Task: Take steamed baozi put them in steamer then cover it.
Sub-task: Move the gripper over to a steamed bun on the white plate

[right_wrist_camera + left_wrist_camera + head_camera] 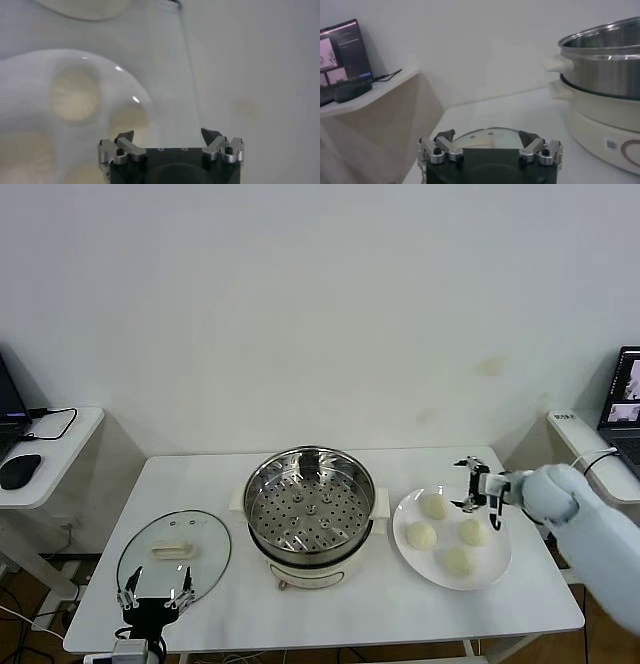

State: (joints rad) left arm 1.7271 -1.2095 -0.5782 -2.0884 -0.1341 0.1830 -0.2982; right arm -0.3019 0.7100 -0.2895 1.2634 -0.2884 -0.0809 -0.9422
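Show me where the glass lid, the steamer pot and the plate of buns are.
glass lid (205, 556), head view, bare glass right of its handle
steamer pot (309, 467), head view, far rim
plate (500, 568), head view, bare right rim

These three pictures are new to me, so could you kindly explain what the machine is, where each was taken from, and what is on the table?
It is a two-armed robot. The wide picture comes from a camera on its head, looking down at a white table. The other two come from cameras on its wrists, looking out past each gripper.

On the table, a steel steamer stands in the middle, uncovered and with nothing in it. To its left lies a glass lid. To its right is a white plate carrying four buns.

The left gripper waits at the table's near edge by the lid, open. The right gripper hovers over the plate, open. Neither holds anything.
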